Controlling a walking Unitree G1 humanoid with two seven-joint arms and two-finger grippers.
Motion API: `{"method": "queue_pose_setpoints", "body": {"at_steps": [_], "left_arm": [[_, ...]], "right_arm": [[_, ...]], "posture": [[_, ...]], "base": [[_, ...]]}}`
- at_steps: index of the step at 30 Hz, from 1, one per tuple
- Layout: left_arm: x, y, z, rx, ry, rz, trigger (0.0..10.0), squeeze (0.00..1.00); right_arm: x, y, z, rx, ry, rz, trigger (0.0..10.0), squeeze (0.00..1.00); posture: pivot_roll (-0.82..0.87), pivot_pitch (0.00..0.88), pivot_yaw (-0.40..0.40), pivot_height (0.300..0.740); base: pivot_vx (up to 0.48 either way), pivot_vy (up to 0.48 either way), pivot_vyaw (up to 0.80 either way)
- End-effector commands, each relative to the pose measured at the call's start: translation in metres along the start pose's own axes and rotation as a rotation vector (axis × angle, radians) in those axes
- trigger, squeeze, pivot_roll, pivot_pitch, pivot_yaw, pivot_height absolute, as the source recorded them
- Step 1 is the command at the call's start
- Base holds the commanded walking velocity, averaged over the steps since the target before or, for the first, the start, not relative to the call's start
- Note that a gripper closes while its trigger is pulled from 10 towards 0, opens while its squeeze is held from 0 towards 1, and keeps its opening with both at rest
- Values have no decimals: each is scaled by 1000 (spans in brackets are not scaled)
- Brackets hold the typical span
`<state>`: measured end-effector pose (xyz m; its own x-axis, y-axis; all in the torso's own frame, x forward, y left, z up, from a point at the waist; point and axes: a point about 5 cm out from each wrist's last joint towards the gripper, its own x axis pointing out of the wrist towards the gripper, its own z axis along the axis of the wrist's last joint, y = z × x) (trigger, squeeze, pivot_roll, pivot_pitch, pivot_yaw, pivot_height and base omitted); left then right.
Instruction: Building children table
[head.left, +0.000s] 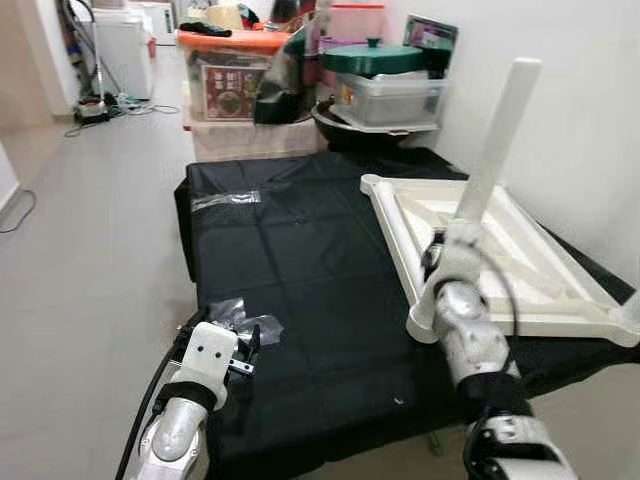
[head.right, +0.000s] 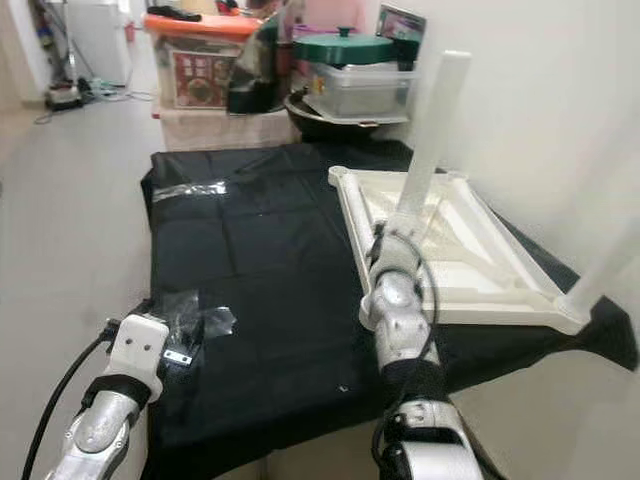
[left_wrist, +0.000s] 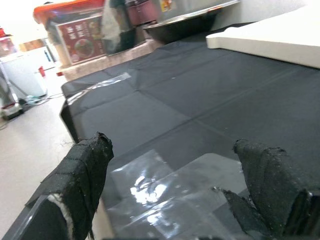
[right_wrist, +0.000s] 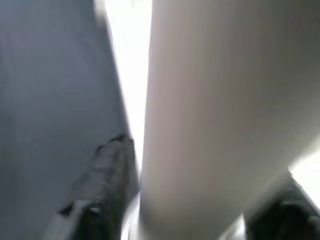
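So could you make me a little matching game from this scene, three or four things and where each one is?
Things:
1. white table leg
2. clear plastic bag
3. white tabletop
4. green lid

Places:
A. upside down on the black cloth
B. by the left gripper, fingers open
C. on the grey tub behind
D. upright between the right gripper's open fingers

Pairs: 1-D, 2-B, 3-A, 4-C

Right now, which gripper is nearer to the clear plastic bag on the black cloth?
Left. The left gripper is open right at the clear plastic bag; the right gripper is away, open around the white table leg.
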<state>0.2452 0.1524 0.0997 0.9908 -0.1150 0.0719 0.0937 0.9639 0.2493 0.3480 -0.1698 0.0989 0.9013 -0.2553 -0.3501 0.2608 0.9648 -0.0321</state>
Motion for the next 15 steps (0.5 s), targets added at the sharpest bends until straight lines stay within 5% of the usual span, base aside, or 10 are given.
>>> {"method": "queue_pose_setpoints", "body": {"at_steps": [1,7,9,15], "left_arm": [[0,-1,-3,13,7,-8,10000,0],[-1,0,-4,13,10,-2,10000,0],[-2,-1,-5,11,12,0,10000,0],[-4,-1,-5,9,15,2,10000,0]], "right_arm": [[-1,0,8,35,-51,-1,10000,1000],[-13,2,45,61,-264,40,10000,1000],[-33,4,61,45,-380,138,10000,1000],[-51,3,59,-16,-404,228,10000,1000]], "posture": [[34,0,-72,740],[26,0,-71,740],[19,0,-70,740],[5,0,-70,740]], "base": [[0,0,0],[0,0,0],[0,0,0],[0,0,0]]}}
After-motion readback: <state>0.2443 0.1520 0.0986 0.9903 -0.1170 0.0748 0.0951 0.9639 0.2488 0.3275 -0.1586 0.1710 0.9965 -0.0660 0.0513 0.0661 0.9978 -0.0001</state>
